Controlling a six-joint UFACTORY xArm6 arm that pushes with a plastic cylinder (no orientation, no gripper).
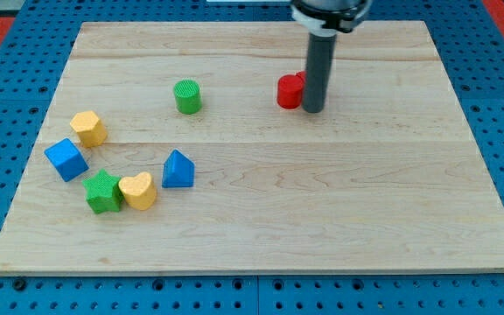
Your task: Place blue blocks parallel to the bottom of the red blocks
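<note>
My tip (313,109) stands at the view's upper middle, touching the right side of a red block (290,91). A second bit of red shows just behind the rod, mostly hidden. A blue cube (66,159) lies at the view's left. A blue triangular block (178,170) lies left of centre, far below and left of my tip.
A green cylinder (187,96) stands left of the red block. A yellow hexagonal block (88,128) lies above the blue cube. A green star block (103,192) and a yellow heart block (138,190) sit side by side at lower left. The wooden board (339,210) lies on a blue pegboard.
</note>
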